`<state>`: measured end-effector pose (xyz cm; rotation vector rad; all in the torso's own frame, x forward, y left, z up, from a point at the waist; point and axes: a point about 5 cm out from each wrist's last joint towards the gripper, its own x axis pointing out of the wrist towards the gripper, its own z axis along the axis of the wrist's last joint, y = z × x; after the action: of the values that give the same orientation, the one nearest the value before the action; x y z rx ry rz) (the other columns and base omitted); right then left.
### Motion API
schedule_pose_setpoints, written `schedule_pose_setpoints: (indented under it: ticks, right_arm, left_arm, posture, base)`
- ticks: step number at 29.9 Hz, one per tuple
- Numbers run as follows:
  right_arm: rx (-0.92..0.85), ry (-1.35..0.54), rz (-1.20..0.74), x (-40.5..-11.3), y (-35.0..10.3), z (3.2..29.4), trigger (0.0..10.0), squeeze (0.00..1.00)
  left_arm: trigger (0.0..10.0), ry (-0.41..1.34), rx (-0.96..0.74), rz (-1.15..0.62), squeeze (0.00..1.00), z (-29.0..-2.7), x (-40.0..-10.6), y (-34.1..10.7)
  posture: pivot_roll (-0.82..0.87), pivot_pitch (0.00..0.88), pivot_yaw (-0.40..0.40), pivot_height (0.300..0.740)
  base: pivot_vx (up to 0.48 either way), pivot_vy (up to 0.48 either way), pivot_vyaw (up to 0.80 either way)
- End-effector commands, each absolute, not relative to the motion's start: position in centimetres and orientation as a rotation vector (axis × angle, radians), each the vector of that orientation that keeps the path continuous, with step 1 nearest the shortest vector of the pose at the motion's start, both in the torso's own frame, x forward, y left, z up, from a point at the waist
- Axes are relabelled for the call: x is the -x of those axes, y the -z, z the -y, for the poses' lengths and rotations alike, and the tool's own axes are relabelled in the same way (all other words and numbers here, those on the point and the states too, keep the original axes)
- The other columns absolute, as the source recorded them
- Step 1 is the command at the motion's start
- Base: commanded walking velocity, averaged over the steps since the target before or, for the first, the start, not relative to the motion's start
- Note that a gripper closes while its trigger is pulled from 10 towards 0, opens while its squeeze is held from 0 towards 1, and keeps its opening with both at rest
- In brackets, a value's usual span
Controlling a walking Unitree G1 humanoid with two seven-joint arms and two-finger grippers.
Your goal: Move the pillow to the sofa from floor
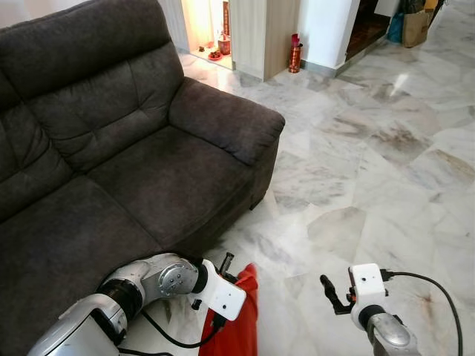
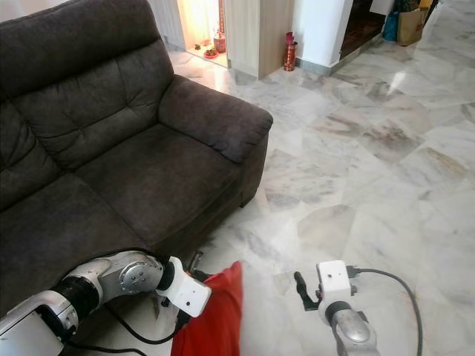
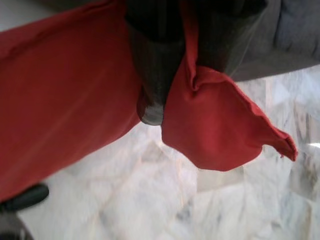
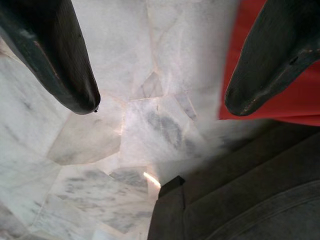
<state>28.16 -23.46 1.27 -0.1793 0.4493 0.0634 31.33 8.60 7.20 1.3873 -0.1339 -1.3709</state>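
Observation:
A red pillow (image 1: 239, 319) hangs above the marble floor just in front of the dark grey sofa (image 1: 133, 148). My left gripper (image 1: 228, 276) is shut on the pillow's upper corner; in the left wrist view its black fingers (image 3: 155, 75) pinch the red fabric (image 3: 215, 125). My right gripper (image 1: 332, 292) hovers open over the floor to the right of the pillow, with nothing between its fingers (image 4: 60, 60). The pillow's red edge (image 4: 295, 95) lies beyond one fingertip.
The sofa's right armrest (image 1: 226, 119) juts out toward the open marble floor (image 1: 371, 163). A wooden cabinet (image 1: 263, 37) and a small red bottle (image 1: 296, 53) stand at the far wall. A bag (image 1: 415, 26) sits at the far right.

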Motion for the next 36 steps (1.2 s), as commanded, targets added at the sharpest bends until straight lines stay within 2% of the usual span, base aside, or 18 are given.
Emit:
schedule_pose_setpoints:
  ticks: [1,9,10,11,12,14,16,17,23,28,36]
  right_arm:
    - [0.179,-0.064,-0.469,-27.7,-0.7,23.4,10.0,0.0]
    - [0.184,-0.062,-0.462,-28.0,-0.9,23.3,10.0,0.0]
    - [0.185,-0.062,-0.463,-28.0,-0.9,23.2,10.0,0.0]
    - [0.186,-0.062,-0.464,-27.9,-0.8,23.1,10.0,0.0]
    - [0.186,-0.063,-0.465,-27.9,-0.8,23.1,10.0,0.0]
    - [0.187,-0.064,-0.465,-27.9,-0.7,23.0,10.0,0.0]
    - [0.187,-0.063,-0.466,-27.8,-0.7,22.9,10.0,0.0]
    - [0.187,-0.063,-0.468,-27.8,-0.6,22.9,10.0,0.0]
    - [0.193,-0.059,-0.47,-27.7,-0.6,23.1,10.0,0.0]
    - [0.193,-0.056,-0.467,-27.8,-0.7,23.1,10.0,0.0]
    - [0.202,-0.056,-0.47,-27.6,-0.6,23.2,10.0,0.0]
  left_arm:
    - [10.0,1.301,-1.443,0.194,0.0,-8.6,-32.5,-8.6]
    - [10.0,1.181,-1.518,0.084,0.0,-10.3,-34.4,-9.3]
    - [10.0,1.135,-1.514,0.007,0.0,-11.0,-34.9,-9.3]
    - [10.0,1.035,-1.461,-0.104,0.0,-11.9,-35.7,-9.4]
    - [10.0,0.962,-1.394,-0.142,0.0,-12.2,-36.1,-9.6]
    - [10.0,0.821,-1.253,-0.185,0.0,-12.7,-37.0,-10.3]
    - [10.0,0.735,-1.205,-0.188,0.0,-13.1,-37.5,-10.8]
    - [10.0,0.691,-1.302,-0.151,0.0,-13.6,-37.8,-11.3]
    - [10.0,0.747,-1.537,-0.112,0.0,-14.8,-37.8,-11.6]
    - [10.0,0.726,-1.61,-0.092,0.0,-15.3,-37.9,-11.9]
    - [10.0,1.065,-1.654,0.024,0.0,-14.5,-35.7,-10.5]
  posture:
    - [-0.03,0.104,0.08,0.74]
    - [-0.04,0.09,0.086,0.74]
    - [-0.04,0.089,0.089,0.74]
    - [-0.04,0.084,0.091,0.74]
    - [-0.04,0.083,0.091,0.74]
    - [-0.04,0.084,0.092,0.74]
    - [-0.04,0.084,0.089,0.74]
    - [-0.04,0.087,0.086,0.74]
    - [-0.04,0.09,0.088,0.74]
    - [-0.04,0.096,0.088,0.74]
    - [-0.04,0.102,0.087,0.74]
  base:
    - [0.0,0.0,0.0]
    - [0.0,0.0,0.0]
    - [0.0,0.0,0.0]
    - [0.0,0.0,0.0]
    - [0.0,0.0,0.0]
    - [0.0,0.0,0.0]
    - [0.0,0.0,0.0]
    - [0.0,0.0,0.0]
    - [0.0,0.0,0.0]
    - [0.0,0.0,0.0]
    - [0.0,0.0,0.0]
